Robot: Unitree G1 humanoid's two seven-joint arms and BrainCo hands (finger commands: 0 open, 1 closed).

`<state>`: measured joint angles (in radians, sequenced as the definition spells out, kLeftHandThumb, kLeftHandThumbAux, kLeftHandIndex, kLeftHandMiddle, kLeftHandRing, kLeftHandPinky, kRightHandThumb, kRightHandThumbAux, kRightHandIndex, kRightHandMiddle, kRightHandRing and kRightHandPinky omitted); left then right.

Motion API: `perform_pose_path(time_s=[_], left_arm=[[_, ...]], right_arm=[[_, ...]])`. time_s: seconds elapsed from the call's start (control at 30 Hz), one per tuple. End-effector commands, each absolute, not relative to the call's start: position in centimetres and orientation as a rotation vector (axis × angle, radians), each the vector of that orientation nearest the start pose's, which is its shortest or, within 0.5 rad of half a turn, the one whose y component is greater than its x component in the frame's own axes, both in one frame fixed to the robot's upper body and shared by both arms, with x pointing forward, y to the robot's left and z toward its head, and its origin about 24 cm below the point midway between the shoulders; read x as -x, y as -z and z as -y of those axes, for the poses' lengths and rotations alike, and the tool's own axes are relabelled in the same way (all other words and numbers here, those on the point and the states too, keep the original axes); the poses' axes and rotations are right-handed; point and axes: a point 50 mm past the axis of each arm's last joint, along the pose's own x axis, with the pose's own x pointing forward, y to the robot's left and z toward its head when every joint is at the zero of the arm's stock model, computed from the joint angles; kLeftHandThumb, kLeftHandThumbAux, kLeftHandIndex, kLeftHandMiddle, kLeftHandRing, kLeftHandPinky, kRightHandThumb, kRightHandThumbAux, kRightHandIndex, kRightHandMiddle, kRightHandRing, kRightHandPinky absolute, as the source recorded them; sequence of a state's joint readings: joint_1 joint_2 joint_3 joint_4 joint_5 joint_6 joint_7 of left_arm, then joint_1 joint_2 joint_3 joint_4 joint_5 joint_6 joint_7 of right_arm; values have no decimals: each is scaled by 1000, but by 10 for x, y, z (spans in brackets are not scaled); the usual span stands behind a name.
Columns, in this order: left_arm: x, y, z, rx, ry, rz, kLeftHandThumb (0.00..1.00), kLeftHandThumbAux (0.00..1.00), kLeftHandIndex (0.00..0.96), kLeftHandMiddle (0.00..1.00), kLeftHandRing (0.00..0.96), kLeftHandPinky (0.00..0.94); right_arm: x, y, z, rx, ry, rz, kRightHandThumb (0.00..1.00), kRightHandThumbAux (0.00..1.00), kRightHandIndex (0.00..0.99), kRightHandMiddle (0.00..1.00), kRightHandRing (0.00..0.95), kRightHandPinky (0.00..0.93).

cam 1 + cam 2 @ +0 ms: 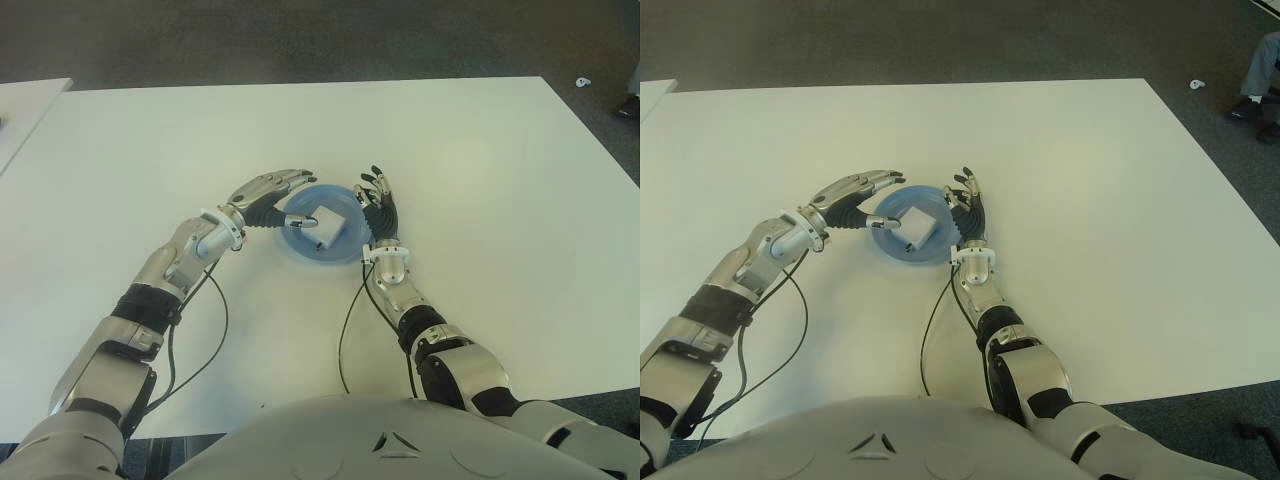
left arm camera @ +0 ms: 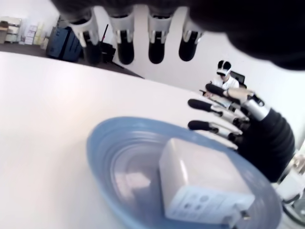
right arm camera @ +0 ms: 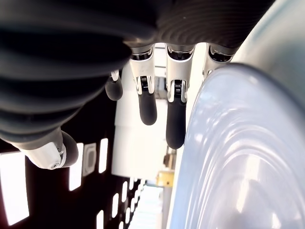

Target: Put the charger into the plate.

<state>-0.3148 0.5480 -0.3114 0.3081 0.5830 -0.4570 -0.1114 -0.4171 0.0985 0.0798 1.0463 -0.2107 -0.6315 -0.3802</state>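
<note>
A white square charger [image 1: 330, 228] lies inside the blue plate [image 1: 300, 255] at the middle of the white table; the left wrist view shows the charger [image 2: 200, 186] lying flat in the plate [image 2: 119, 157]. My left hand [image 1: 298, 198] hovers over the plate's left rim, fingers stretched out and open, with the thumb close to the charger but not gripping it. At the plate's right rim, my right hand [image 1: 375, 195] stands with its fingers [image 3: 174, 114] straight and spread, holding nothing. The right wrist view shows the plate [image 3: 238, 143] close beside those fingers.
The white table [image 1: 480, 160] stretches wide on all sides of the plate. Black cables [image 1: 215, 340] hang from both wrists near the front edge. A second table's corner [image 1: 25, 100] shows at far left. A person's leg [image 1: 1260, 70] shows on the dark floor at far right.
</note>
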Motion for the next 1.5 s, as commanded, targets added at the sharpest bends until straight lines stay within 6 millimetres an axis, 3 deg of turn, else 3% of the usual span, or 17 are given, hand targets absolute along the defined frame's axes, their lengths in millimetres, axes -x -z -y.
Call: perform_pose_path(time_s=[0.03, 0.17, 0.3, 0.5, 0.57, 0.87, 1.2, 1.5], left_arm=[[-285, -77, -165, -1135, 585, 350, 254, 173, 0, 0, 0, 0], [-283, -92, -165, -1095, 566, 398, 240, 192, 0, 0, 0, 0], [-278, -109, -166, -933, 529, 461, 230, 232, 0, 0, 0, 0], [-281, -108, -167, -678, 489, 500, 241, 328, 7, 1, 0, 3], [-281, -107, -167, -594, 465, 522, 241, 371, 21, 14, 0, 7], [-294, -75, -190, -404, 402, 401, 210, 470, 43, 36, 0, 0], [-293, -61, -207, -323, 288, 352, 96, 472, 24, 34, 6, 19], [-290, -31, -221, -260, 132, 236, 7, 478, 13, 61, 36, 26]], right_arm=[[-253, 63, 92, 173, 39, -199, 42, 462, 0, 223, 322, 221], [-252, 63, 92, 173, 40, -198, 41, 461, 0, 227, 319, 215], [-251, 63, 94, 169, 41, -200, 41, 466, 0, 226, 312, 205], [-250, 64, 99, 175, 44, -201, 35, 486, 0, 208, 281, 188], [-250, 65, 102, 182, 47, -201, 29, 494, 0, 168, 228, 164], [-248, 66, 112, 180, 81, -209, 7, 477, 0, 23, 50, 76], [-246, 65, 117, 182, 121, -204, 10, 514, 0, 0, 8, 52], [-242, 64, 123, 199, 156, -195, 9, 536, 0, 0, 0, 35]])
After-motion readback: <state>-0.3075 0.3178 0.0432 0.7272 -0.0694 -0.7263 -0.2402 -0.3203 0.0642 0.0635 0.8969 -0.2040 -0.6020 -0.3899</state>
